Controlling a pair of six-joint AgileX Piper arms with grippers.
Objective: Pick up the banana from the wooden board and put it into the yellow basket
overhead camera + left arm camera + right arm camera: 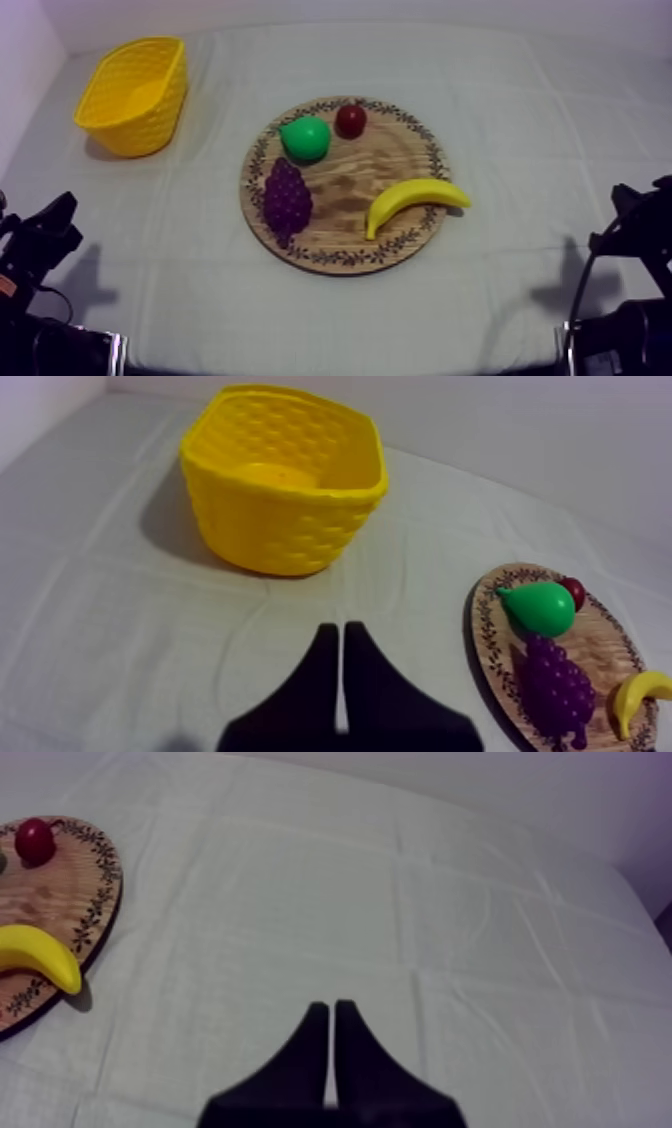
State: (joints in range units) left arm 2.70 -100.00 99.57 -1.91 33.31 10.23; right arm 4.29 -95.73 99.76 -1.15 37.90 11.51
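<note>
You have the worktop (520,110) with the round wooden board (350,195) at its middle. The yellow basket (140,130) stands at the far left, well apart from the board. Your left gripper (338,629) points toward the basket, fingers pressed together on nothing. Your right gripper (331,1007), beside the board, is closed and empty too. The banana (410,200) lies on the board's right side, its tip past the rim. The grapes (286,198) lie at the left, and the pear (305,138) and small red fruit (351,120) at the far edge.
</note>
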